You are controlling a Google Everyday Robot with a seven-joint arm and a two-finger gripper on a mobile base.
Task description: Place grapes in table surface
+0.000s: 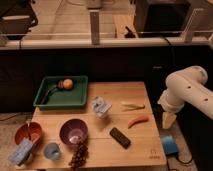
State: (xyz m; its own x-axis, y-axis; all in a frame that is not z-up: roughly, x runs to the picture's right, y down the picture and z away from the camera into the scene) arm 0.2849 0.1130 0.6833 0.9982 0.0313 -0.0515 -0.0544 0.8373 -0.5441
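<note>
The grapes [78, 154], a small dark purple-brown bunch, lie on the table surface [145, 135] near its front edge, just below the purple bowl [74, 132]. The table surface is a light tan wooden top with a small logo near its front right corner. My gripper [169, 120] hangs off the table's right edge at the end of the white arm [187, 90], far right of the grapes and holding nothing that I can see.
A green tray [80, 97] at the back left holds an orange ball [66, 84] and a dark tool. A crumpled silver pouch [101, 106], green chili [132, 105], orange chili [138, 121], black remote [119, 137], blue cup [52, 151], red bowl [28, 133] and blue sponge [21, 152] lie around. A blue object [168, 144] sits off the right edge.
</note>
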